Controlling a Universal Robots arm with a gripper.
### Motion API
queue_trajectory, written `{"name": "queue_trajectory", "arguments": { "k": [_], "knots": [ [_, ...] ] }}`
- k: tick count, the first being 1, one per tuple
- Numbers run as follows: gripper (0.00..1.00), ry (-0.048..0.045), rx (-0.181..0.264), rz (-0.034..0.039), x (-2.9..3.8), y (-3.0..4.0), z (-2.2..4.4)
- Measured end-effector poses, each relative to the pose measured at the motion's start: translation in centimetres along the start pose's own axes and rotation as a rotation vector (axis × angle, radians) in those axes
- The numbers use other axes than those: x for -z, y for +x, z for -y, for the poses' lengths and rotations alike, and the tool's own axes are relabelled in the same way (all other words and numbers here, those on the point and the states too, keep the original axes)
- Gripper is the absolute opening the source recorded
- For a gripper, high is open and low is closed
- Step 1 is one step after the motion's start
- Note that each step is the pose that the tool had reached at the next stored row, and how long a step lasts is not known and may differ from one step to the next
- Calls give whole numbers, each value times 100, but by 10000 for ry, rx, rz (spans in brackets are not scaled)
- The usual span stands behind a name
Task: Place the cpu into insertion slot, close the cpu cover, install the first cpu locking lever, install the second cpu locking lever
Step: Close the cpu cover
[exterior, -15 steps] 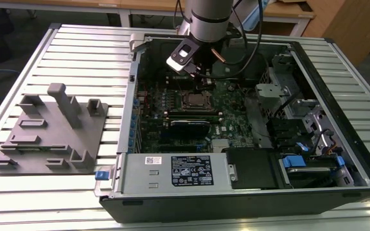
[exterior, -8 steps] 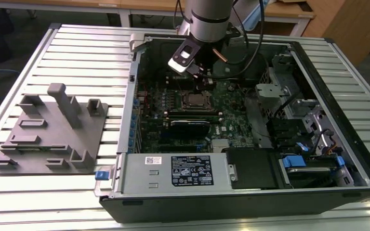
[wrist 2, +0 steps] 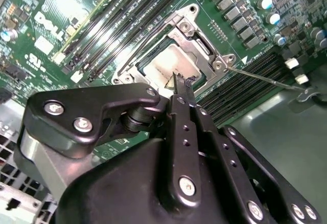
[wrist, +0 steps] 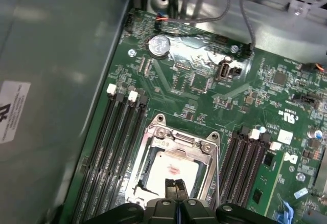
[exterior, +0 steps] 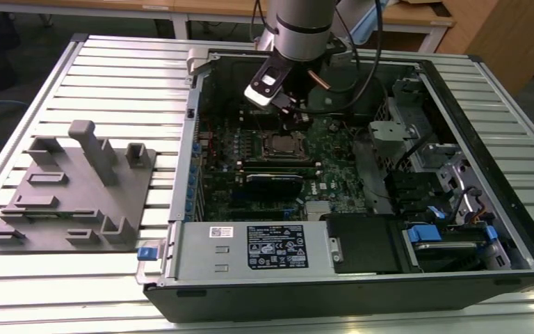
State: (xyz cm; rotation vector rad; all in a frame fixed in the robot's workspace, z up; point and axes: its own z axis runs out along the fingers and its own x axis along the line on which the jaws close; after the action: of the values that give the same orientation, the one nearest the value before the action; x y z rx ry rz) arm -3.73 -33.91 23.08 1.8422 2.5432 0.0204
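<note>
Gripper (wrist: 176,187) is down inside the open computer case (exterior: 511,182), right over the socket (wrist: 144,158) on the green board (wrist: 196,88). Fingers are pressed together with no gap and hold nothing; in both wrist views their tips sit just over the chip (wrist: 171,169). The chip lies flat in the socket, and the metal cover frame (wrist: 180,139) lies down around it. In the second wrist view a thin lever rod (wrist 2: 265,79) angles out from the socket corner.
</note>
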Motion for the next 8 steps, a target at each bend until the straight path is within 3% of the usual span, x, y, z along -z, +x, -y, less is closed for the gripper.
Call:
{"name": "queue_trajectory", "arguments": {
  "k": [8],
  "knots": [
    [10, 7, 1150, -13, -5, 0, 0]
  ]
}}
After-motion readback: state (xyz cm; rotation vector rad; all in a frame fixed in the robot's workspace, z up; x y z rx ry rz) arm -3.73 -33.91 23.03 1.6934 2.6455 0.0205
